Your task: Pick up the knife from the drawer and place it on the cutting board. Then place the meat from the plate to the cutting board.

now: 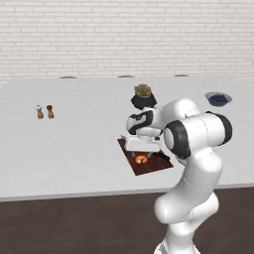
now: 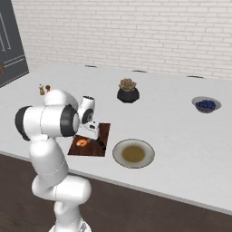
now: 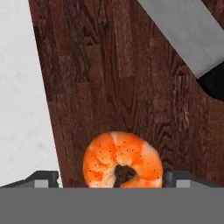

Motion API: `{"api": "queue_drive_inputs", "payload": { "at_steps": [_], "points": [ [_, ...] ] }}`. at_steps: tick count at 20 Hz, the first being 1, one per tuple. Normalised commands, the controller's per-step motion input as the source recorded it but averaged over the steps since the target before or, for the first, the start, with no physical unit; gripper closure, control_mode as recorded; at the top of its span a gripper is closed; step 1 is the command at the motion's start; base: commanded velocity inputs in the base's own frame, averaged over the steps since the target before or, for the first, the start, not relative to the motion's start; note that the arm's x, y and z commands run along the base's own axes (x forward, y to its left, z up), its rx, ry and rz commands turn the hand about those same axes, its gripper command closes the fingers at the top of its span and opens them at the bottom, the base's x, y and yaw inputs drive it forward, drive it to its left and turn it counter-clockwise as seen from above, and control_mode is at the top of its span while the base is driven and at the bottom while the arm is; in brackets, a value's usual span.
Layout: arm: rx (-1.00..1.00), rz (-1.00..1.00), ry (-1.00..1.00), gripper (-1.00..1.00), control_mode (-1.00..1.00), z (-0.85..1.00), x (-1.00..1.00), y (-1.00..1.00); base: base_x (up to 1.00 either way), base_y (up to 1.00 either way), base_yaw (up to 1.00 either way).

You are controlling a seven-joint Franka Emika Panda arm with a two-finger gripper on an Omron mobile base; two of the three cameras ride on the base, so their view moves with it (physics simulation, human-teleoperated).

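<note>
White brick wall runs behind a broad pale counter (image 1: 74, 149), which carries everything I can see from the base cameras.

1. Cutting board (image 2: 102, 131): dark reddish-brown wood, lying flat near the front edge of the counter, directly below the hand.
2. Meat (image 3: 122, 159): a curled orange-pink shrimp-like piece, resting on the cutting board. In the hand view it sits between the two fingertips, with a gap on each side.
3. Gripper (image 3: 112, 179): I read it as spread wide, holding nothing; one fingertip stands over the counter just off the board's edge, the other over the wood.
4. Knife (image 3: 183, 30): silver blade and black handle lie on the cutting board, apart from the meat, at the far corner of the hand view.
5. Plate (image 2: 133, 153): round, cream rim, tan centre, just beside the cutting board in the right base view, with nothing on it.
6. Potted plant (image 2: 128, 90): black pot, behind the board.
7. Bowl (image 2: 206, 104): small, with dark blue contents, well apart toward the far right.
8. Two small shakers (image 1: 44, 111): standing side by side, far left.
</note>
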Motion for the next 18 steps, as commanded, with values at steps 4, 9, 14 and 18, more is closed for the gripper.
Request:
{"api": "queue_drive_inputs", "payload": {
  "at_steps": [4, 9, 14, 18],
  "points": [
    [0.0, 0.0, -0.01, -1.0, -1.0, 0.81, -0.64, -0.06, 0.0, 0.0, 0.0],
    [0.0, 0.0, -0.04, -1.0, -1.0, 0.83, -0.77, -0.19, 0.0, 0.0, 0.0],
    [0.01, 0.0, -0.1, -1.0, -1.0, 0.74, -0.74, -0.4, 0.0, 0.0, 0.0],
    [0.03, 0.0, -0.21, -1.0, -1.0, 0.76, -0.63, -0.45, 0.0, 0.0, 0.0]
  ]
}}
